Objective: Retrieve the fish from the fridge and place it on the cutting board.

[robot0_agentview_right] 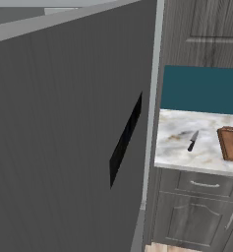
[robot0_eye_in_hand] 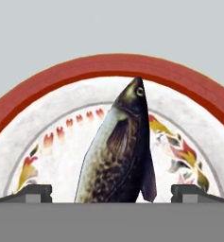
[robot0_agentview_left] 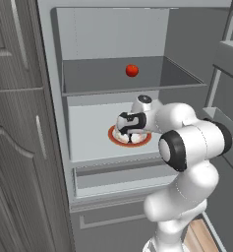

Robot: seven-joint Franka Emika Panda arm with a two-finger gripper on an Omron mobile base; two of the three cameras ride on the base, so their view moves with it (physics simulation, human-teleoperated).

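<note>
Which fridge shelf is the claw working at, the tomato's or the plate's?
The plate's. The claw hangs open over the red-rimmed plate on the lower shelf, its tips either side of the fish. The tomato sits alone on the shelf above.

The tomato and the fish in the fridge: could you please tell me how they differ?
The tomato is round and plain red; the fish is slender, dark and speckled. The tomato sits bare on the upper shelf; the fish lies on a red-rimmed plate on the shelf below. Both are inside the open fridge.

No legible text or labels anywhere.
</note>
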